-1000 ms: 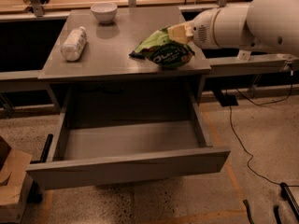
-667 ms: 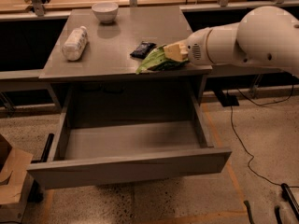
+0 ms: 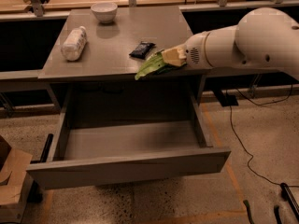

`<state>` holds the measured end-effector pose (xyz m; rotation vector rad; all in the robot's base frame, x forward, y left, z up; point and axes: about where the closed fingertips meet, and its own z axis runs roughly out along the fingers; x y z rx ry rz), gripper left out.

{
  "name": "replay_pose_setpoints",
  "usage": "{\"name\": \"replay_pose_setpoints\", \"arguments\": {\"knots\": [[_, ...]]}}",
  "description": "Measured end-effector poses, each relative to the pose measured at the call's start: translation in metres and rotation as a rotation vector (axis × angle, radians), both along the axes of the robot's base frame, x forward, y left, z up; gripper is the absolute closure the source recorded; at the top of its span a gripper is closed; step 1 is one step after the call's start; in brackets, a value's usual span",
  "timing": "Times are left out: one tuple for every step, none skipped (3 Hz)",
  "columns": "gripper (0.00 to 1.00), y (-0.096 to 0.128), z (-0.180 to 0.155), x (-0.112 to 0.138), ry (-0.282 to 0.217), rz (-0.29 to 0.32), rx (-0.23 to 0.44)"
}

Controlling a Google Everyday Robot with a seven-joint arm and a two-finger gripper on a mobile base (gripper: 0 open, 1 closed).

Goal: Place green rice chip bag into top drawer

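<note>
Light green is what I pick out first: the green rice chip bag sits just right of the frame's centre, over the front edge of the grey table, with its lower tip poking out past that edge and above the open space below. Its upper right end is tucked into the gripper, whose cream fingers are pinched together on the crinkled foil. The thick white arm reaches in from the right side of the frame. I cannot tell whether the bag's underside touches the tabletop or hangs just clear of it. The top drawer is pulled far out toward the bottom of the frame, its plain front panel running across the lower third and its grey floor bare; the bag is above and behind the drawer's back part, not inside it. Just up and to the left of the bag a small black packet lies flat on the table, near the bag but apart from it. Farther left a plastic bottle lies on its side, and a white bowl stands near the table's far edge. A cardboard box sits on the speckled floor at lower left, and a dark cable trails across the floor at right.
</note>
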<state>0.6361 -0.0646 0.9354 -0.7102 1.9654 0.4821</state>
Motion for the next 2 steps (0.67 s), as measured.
{"name": "replay_pose_setpoints", "arguments": {"knots": [[1.0, 0.005, -0.01, -0.034, 0.048, -0.011, 0.022], [1.0, 0.005, -0.03, -0.081, 0.125, -0.048, 0.06]]}}
